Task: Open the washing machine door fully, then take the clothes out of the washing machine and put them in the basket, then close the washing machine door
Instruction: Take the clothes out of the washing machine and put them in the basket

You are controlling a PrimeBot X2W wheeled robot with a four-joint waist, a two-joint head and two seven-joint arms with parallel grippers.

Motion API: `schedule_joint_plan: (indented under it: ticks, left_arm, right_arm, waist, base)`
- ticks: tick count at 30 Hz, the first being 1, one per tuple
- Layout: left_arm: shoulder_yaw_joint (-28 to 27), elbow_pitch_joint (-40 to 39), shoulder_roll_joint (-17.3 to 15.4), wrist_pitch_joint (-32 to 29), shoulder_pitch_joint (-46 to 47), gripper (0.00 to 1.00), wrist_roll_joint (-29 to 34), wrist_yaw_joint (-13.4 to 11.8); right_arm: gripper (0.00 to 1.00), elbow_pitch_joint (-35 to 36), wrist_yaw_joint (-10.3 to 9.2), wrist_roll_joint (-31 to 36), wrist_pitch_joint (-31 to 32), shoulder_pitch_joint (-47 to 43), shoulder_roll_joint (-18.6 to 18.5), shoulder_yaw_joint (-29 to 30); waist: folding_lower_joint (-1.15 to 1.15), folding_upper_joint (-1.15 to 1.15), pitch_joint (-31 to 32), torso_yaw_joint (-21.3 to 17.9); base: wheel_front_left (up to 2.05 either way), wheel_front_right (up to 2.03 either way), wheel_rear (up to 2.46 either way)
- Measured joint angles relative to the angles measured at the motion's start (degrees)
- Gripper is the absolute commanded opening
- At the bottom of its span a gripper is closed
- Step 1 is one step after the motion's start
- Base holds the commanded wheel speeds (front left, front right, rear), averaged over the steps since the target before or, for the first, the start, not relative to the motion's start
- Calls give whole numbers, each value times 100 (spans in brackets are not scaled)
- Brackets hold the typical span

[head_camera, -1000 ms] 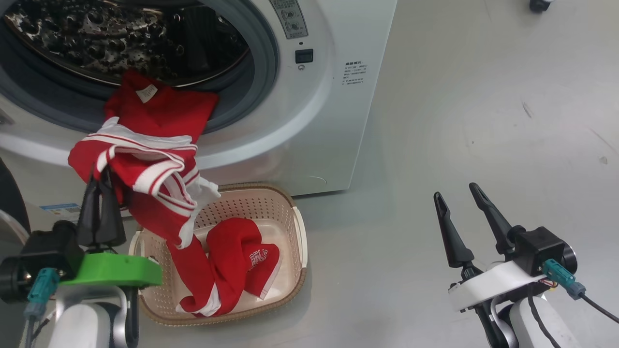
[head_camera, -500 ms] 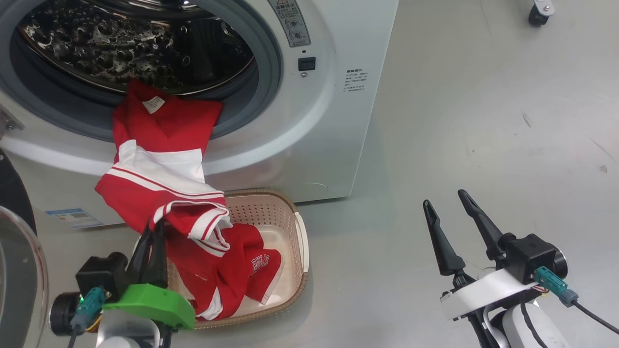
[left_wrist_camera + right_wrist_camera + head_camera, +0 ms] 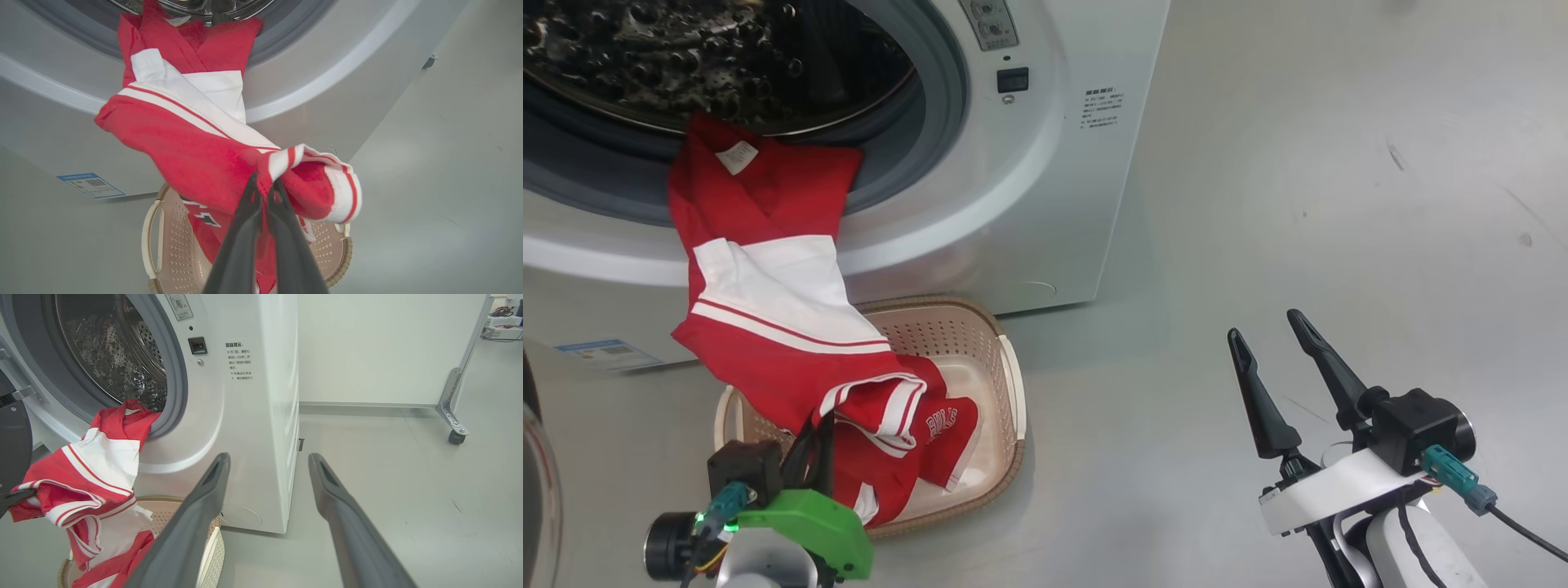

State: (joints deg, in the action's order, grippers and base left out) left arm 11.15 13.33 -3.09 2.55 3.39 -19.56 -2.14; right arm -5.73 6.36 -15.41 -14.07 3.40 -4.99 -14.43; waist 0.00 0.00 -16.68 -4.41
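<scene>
Clothes [image 3: 196, 163] pinched between left fingers [image 3: 241, 241], hanging apparently over basket [image 3: 947, 335]

**Edges and folds hide much**

The washing machine [image 3: 1045, 204] runs off the head view at twelve and nine o'clock. Of the washing machine door [image 3: 533, 506], a glassy sliver shows at eight o'clock. The clothes [image 3: 768, 327] cover the basket [image 3: 939, 335] toward nine o'clock, and their upper end disappears into the drum [image 3: 711, 57]. The left gripper [image 3: 264, 181] has its tips buried in a red fold. The small print [image 3: 1100, 106] and the blue label [image 3: 605, 353] are too small to read.
</scene>
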Motion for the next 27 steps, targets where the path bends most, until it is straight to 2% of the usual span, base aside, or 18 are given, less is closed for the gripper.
schedule_joint_plan:
  ticks: [27]
  left_arm:
    - [-189, 2497, 15, -534, 2152, 1, 51, -113]
  right_arm:
    - [100, 196, 12, -107, 14, 731, 47, -142]
  waist:
    - [0, 0, -1413, -789]
  base:
    - [0, 0, 0]
